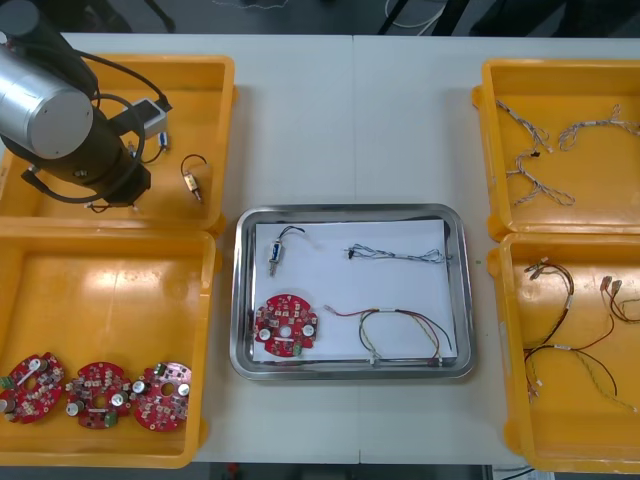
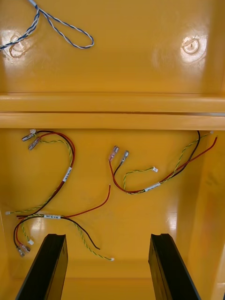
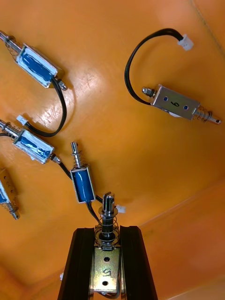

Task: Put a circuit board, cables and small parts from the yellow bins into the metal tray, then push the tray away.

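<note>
Small metal part (image 3: pixel 104 274) in left gripper (image 3: pixel 108 230), beside yellow bin wall (image 3: pixel 187 253).

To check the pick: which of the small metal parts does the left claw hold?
The small metal part between the left claw's fingers, its spring poking past their tips; the others lie loose on the yellow bin's floor.

place: I'd call it an electronics assembly workshop | why: light desk (image 1: pixel 400 120) with yellow bins (image 1: pixel 110 290) of round red circuit boards (image 1: pixel 98 382), cables (image 2: pixel 69 172), small metal parts (image 3: pixel 180 103) | metal tray (image 1: pixel 350 211) between them
</note>
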Controlling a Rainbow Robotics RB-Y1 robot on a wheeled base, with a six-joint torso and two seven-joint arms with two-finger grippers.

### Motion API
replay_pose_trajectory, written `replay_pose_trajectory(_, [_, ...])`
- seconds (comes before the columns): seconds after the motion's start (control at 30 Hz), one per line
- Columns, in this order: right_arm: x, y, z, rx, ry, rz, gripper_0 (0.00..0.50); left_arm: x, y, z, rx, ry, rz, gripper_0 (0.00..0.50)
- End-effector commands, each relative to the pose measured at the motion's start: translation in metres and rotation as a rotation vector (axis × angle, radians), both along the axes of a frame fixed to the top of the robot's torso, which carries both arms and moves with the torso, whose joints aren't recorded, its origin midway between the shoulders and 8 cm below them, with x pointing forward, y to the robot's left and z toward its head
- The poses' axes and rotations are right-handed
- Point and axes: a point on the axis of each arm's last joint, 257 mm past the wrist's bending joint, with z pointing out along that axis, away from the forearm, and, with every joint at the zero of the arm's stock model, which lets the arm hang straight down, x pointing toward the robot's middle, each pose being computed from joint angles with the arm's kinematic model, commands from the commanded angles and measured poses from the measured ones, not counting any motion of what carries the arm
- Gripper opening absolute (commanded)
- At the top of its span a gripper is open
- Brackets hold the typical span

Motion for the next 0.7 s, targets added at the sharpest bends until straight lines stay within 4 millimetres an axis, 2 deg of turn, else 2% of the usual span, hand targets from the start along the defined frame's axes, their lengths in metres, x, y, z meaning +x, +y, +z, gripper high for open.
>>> replay_pose_trajectory(0.03, [-0.004, 0.01, -0.004, 0.012, 0.004, -0.002, 0.5, -0.003, 0.009, -0.006, -0.031, -0.009, 0.056, 0.0])
replay_pose_trajectory(0.37, [-0.004, 0.01, -0.004, 0.012, 0.004, -0.002, 0.5, -0.01, 0.025, -0.006, -0.042, 0.01, 0.076, 0.0])
replay_pose_trajectory(0.7, [-0.004, 0.01, -0.004, 0.012, 0.004, -0.002, 0.5, 0.0, 0.029, 0.006, -0.077, -0.035, 0.049, 0.0])
